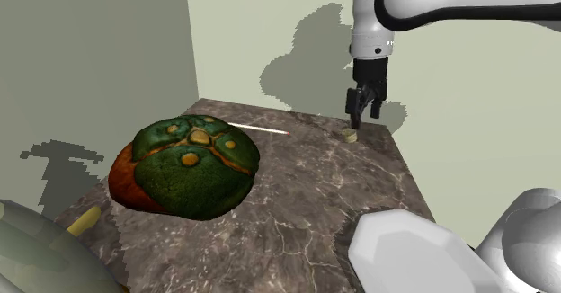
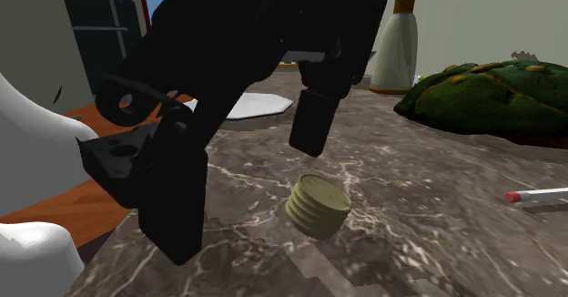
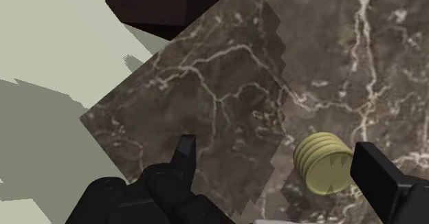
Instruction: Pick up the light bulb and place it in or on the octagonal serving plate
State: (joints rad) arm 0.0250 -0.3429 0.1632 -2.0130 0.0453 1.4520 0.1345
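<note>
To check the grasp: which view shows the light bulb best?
The second exterior view: the ribbed yellowish light bulb lies near, unhidden. The wrist view shows it from above; the shoulder view, far and tiny.

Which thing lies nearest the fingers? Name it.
The ribbed yellowish bulb, under the open fingers; green dome, white stick and white plate lie farther.
</note>
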